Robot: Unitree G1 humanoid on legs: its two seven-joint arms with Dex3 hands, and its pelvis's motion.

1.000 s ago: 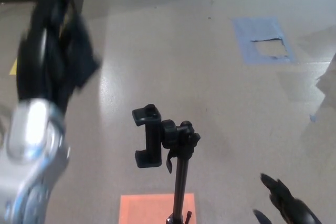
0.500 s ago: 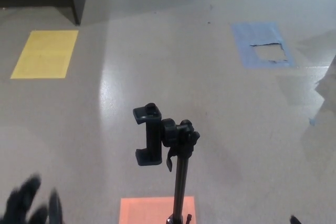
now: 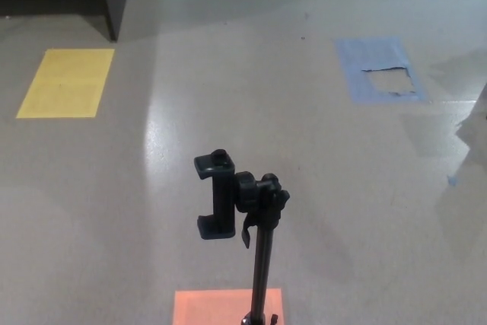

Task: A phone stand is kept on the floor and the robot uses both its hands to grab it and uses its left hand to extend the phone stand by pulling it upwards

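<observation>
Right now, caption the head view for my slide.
Black phone stand upright on a grey floor marked with yellow, blue and orange patches; no robot hands visible.

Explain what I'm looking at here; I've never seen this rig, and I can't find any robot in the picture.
This is taken from a camera on a humanoid robot's head, looking down at the floor. Neither robot hand shows right now, so nothing is held. The slim black phone stand rises upright toward the camera, its black phone clamp empty. On the shiny grey floor lie a yellow rectangle, a torn blue tape patch and an orange square by the stand's foot.
</observation>
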